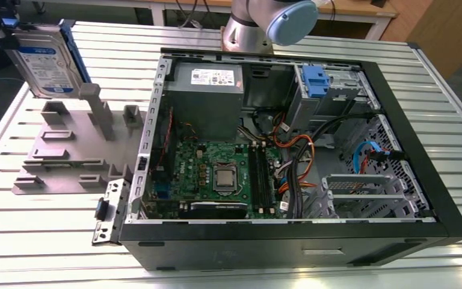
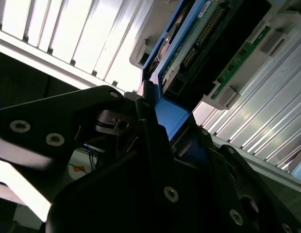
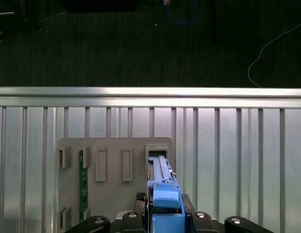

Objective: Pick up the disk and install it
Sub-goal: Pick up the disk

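Disk (image 1: 46, 63) is held upright, upper left of exterior view, over grey stand (image 1: 62, 144) | gripper (image 3: 165, 216) jaws are clamped on its blue rail | judged heavy, stiff, shock-sensitive; rails are best gripped, not label.

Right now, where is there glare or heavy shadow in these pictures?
Second wrist view: ribbed aluminium table blown out white, black claw holding the silver blue-railed hard disk nearly a silhouette. Exterior view: even light, open black computer case shadowed inside. First wrist view: dark floor, evenly lit table.
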`<state>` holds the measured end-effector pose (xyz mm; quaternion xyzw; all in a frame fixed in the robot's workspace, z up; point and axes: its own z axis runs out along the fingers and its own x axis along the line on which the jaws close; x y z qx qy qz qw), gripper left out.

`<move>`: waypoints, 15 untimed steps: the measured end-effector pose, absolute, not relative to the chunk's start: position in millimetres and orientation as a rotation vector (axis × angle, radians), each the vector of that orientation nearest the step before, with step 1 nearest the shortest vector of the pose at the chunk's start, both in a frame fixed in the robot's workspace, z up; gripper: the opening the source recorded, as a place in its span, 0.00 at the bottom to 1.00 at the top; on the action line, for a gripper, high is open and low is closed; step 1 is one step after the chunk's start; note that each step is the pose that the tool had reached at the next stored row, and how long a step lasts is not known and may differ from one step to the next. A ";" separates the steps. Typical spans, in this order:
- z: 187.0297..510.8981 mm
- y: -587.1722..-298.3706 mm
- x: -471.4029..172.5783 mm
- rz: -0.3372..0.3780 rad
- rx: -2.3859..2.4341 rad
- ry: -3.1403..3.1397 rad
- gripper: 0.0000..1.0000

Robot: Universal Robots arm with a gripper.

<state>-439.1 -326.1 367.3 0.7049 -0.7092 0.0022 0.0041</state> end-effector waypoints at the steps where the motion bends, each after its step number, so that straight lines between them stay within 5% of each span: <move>1: 369.2 -326.1 -439.1 0.007 2.209 -2.222 0.36; 15: 392.9 -326.1 -439.1 0.007 2.209 -2.222 0.36</move>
